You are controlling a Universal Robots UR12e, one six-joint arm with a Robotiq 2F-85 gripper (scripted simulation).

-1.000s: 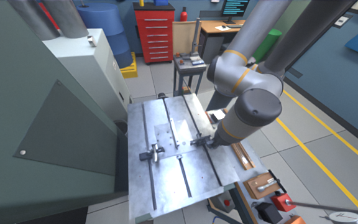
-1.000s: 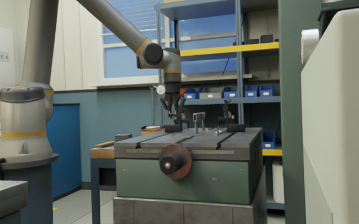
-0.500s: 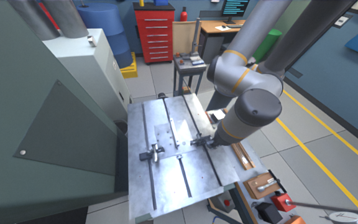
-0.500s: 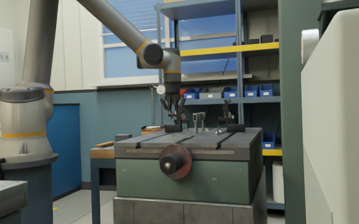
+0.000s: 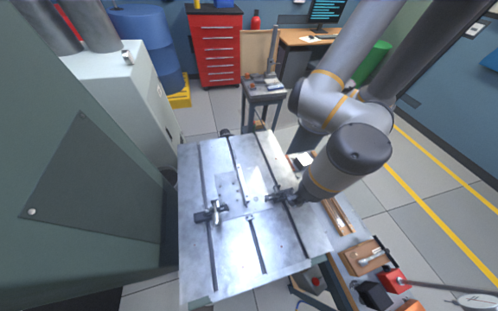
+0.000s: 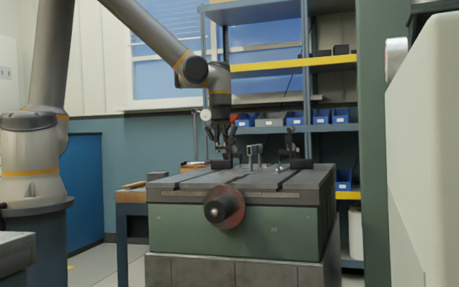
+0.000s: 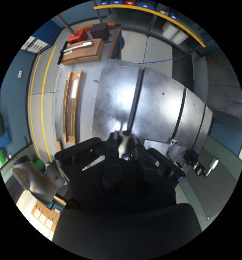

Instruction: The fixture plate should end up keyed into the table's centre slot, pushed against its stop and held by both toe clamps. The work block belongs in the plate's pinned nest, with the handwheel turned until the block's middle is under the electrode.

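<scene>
My gripper [image 5: 287,197] [image 6: 225,147] [image 7: 125,144] stands over the right toe clamp [image 5: 278,196] [image 6: 222,163], in the table's right slot. Its fingers are closed on that clamp's upright handle [image 7: 124,144]. The fixture plate [image 5: 238,192] [image 7: 173,149] lies flat over the centre slot. The left toe clamp [image 5: 210,211] [image 6: 293,158] [image 7: 199,166] sits at the plate's other edge. The handwheel [image 6: 223,211] is on the table's front face. I do not see the work block on the plate.
A wooden tray [image 5: 363,257] [image 7: 81,51] with a wrench lies on the side bench, next to a red block [image 5: 391,280] and a black block [image 5: 372,294]. A long wooden holder [image 5: 337,216] [image 7: 71,105] runs beside the table's right edge. The machine column [image 5: 59,151] rises on the left.
</scene>
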